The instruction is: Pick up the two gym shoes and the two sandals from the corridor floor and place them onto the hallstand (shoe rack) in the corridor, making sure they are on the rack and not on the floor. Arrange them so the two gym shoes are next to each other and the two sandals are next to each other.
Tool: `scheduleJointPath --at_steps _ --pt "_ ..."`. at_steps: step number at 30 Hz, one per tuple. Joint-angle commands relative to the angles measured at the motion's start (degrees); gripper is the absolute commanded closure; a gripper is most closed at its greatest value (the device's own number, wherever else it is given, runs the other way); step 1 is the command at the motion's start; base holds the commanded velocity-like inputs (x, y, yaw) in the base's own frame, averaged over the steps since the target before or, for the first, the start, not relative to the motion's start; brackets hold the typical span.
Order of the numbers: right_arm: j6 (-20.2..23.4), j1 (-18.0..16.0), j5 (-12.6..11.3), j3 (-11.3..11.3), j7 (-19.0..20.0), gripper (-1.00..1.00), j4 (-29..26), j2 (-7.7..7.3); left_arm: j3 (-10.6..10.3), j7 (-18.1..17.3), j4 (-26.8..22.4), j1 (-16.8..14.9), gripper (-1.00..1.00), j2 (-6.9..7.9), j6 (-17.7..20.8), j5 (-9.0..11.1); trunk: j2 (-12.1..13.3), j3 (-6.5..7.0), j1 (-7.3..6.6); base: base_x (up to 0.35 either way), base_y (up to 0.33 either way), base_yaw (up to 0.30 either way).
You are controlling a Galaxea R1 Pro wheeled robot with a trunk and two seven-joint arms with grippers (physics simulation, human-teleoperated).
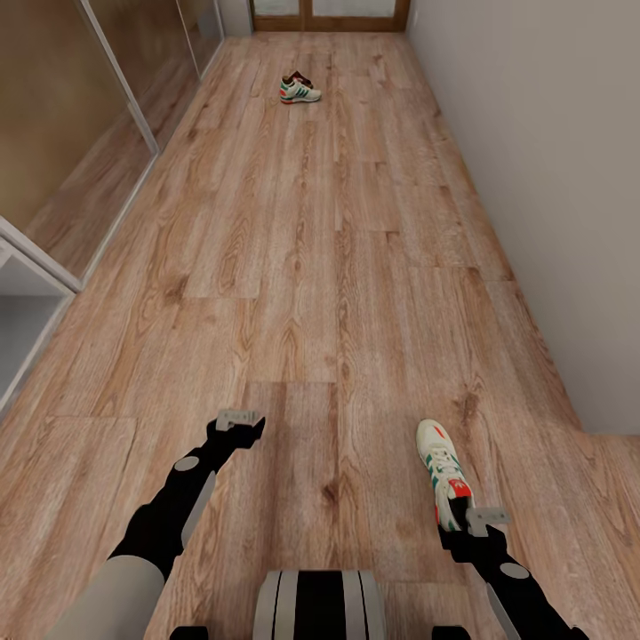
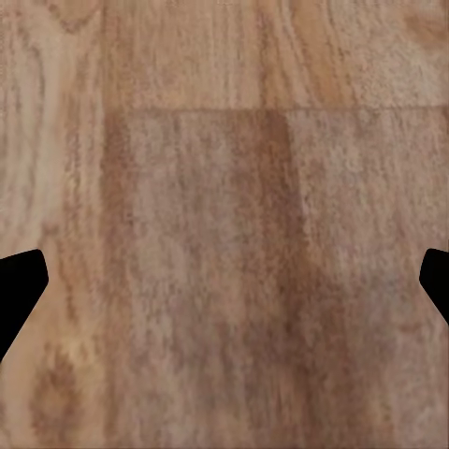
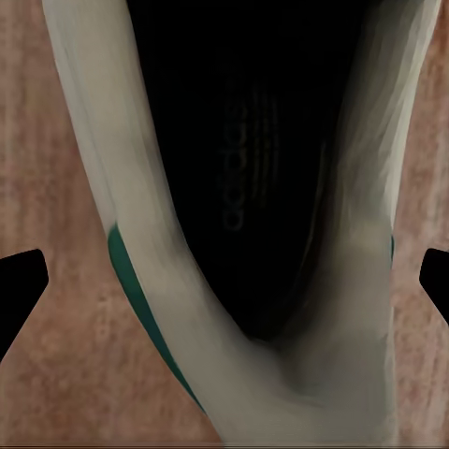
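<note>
Corridor floor [image 1: 338, 267] under wide-open right hand [image 3: 224, 281] straddling gym shoe [image 3: 234, 187].

Wood-plank floor [image 1: 293, 267] runs down a narrow corridor between a plain pale wall [image 1: 551, 178] and glass panels [image 1: 62, 116], toward a wood-framed door [image 1: 329, 13].

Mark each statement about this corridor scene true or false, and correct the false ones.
1. One gym shoe lies on the floor right by the right gripper. True.
2. The left gripper holds a sandal. False: it is open over bare floor.
3. A second gym shoe lies far down the corridor. True.
4. Both sneakers sit side by side. False: they lie far apart.
</note>
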Motion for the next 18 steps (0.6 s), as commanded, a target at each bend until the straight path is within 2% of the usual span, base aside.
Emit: scheduleJointPath --at_steps 1,10,18 --pt "0.33 0.00 -0.01 -0.01 -0.02 -1.00 -0.11 0.00 0.06 -0.20 -0.33 0.00 -1.00 -0.01 0.40 -0.01 -0.03 -0.29 0.01 0.000 0.000 0.000" --pt "0.33 0.00 -0.01 -0.02 -0.04 -1.00 -0.15 0.00 0.13 -0.20 -1.68 0.02 -1.00 0.01 0.87 0.03 -0.15 -2.86 0.25 0.000 0.000 0.000" --pt "0.33 0.00 -0.01 -0.02 -0.04 -1.00 -0.19 0.00 0.22 -0.12 -1.82 0.03 -1.00 -0.08 0.87 0.03 -0.15 -3.13 0.25 0.000 0.000 0.000"
